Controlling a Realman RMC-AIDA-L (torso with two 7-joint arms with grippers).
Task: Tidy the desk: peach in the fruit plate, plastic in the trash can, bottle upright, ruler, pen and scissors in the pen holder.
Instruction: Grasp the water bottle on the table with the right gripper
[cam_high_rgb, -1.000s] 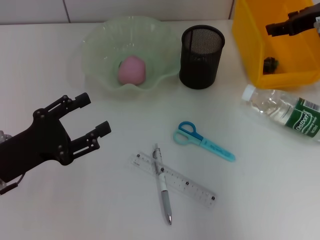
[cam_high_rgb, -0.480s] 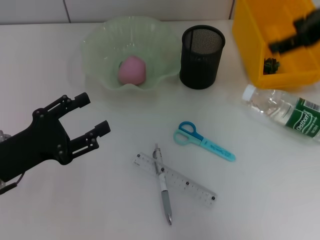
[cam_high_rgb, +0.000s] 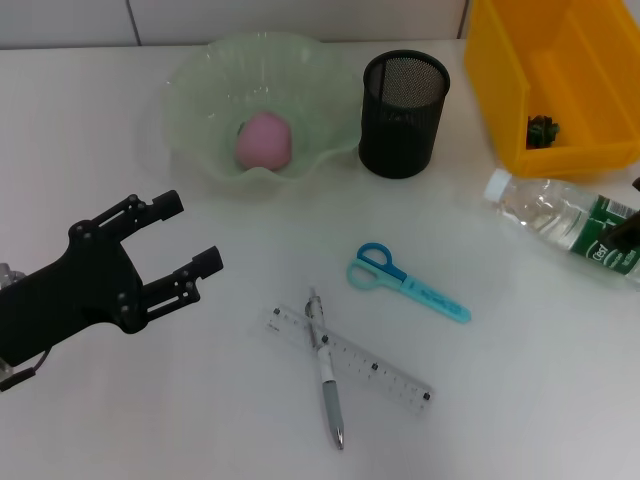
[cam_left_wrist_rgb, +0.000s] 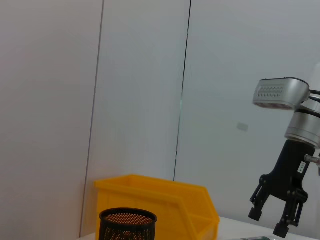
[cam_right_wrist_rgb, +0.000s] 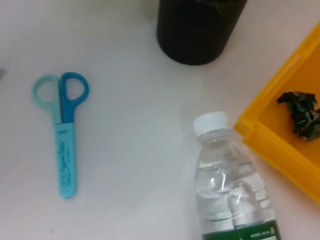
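Note:
The pink peach (cam_high_rgb: 265, 138) lies in the green fruit plate (cam_high_rgb: 200, 90). Crumpled dark plastic (cam_high_rgb: 542, 129) lies in the yellow bin (cam_high_rgb: 560, 80). The clear bottle (cam_high_rgb: 565, 222) lies on its side in front of the bin. The blue scissors (cam_high_rgb: 405, 282), clear ruler (cam_high_rgb: 350, 358) and pen (cam_high_rgb: 325, 368) lie on the desk; the pen crosses the ruler. The black mesh pen holder (cam_high_rgb: 403, 113) stands empty. My left gripper (cam_high_rgb: 190, 232) is open and empty at the left. My right gripper (cam_left_wrist_rgb: 268, 223) hangs open above the bottle (cam_right_wrist_rgb: 232, 190); only a dark tip shows at the right edge of the head view.
The right wrist view shows the scissors (cam_right_wrist_rgb: 65, 135), the pen holder's base (cam_right_wrist_rgb: 200, 25), the bin's corner (cam_right_wrist_rgb: 295, 150) and the plastic (cam_right_wrist_rgb: 301, 112). A white wall stands behind the desk.
My right gripper has left the space over the yellow bin and moved toward the front, over the lying bottle. The left arm has hardly moved.

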